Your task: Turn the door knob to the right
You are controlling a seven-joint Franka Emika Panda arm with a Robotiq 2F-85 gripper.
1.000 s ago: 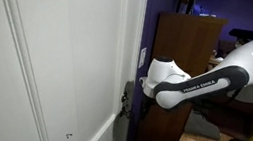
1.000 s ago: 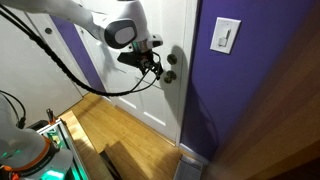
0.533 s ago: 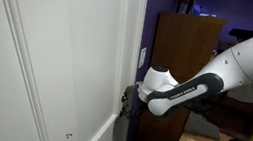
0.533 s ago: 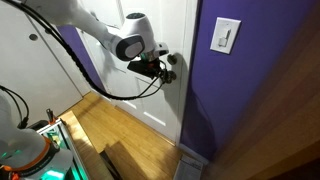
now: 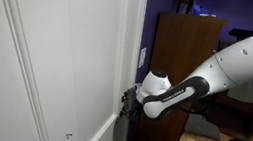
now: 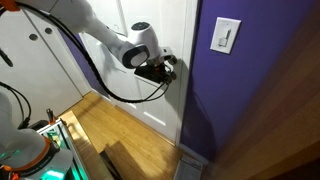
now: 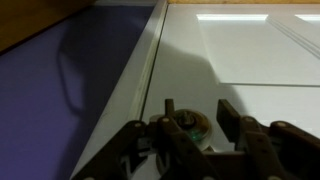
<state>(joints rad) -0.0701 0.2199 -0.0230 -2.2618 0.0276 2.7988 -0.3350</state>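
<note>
The door knob (image 7: 186, 126) is a small dark metallic knob sticking out of the white panelled door (image 7: 250, 60). In the wrist view my gripper (image 7: 198, 113) straddles it. One finger lies against the knob's side, and the other finger (image 7: 229, 116) stands a small gap away. The jaws are partly narrowed and not clamped. In an exterior view the knob (image 5: 126, 97) shows edge-on at the door's edge, with the gripper (image 5: 132, 103) pressed up to it. In the other, the gripper (image 6: 166, 68) covers the knob.
A white wall switch plate (image 6: 227, 35) sits on the purple wall (image 6: 235, 100) beside the door frame. A tall wooden cabinet (image 5: 179, 68) stands behind the arm. Black cables (image 6: 95, 85) hang from the arm above the wooden floor (image 6: 110, 130).
The arm has moved in toward the door, bringing the gripper over the knob. The jaws have narrowed from wide open to a close straddle.
</note>
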